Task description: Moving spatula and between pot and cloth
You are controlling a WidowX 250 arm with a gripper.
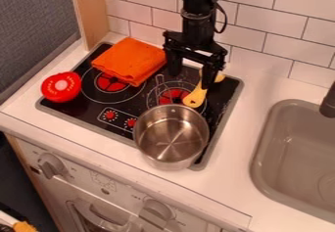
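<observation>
"Yellow spatula (194, 100), where does it lie?"

"On the black stove (90, 111), just behind the pot (171, 140), its broad end toward the pot and its handle running back toward the tiles (255, 23)."

"And the gripper (190, 80)?"

"Above it, with its 2 fingers spread apart and nothing pinched between them. The finger nearer the sink (294, 152) overlaps the handle; I can't tell if it touches."

"So how would you take it?"

"Lift a little first, so that finger doesn't press the handle down or shove it. Then centre over the handle, turn so the 2 fingers come down on either side of it, and close gently. It looks thin, so I'd go low, near the stove top, or the grip may skate over it."

"Then?"

"Raise it enough to clear the pot's rim, carry it toward the orange cloth (131, 59), and stop in the gap. Keep the broad end off both neighbours, lower it flat, then let go."

"What's the likeliest slip?"

"Gripping too near 1 end. It could swivel and knock the pot."
</observation>
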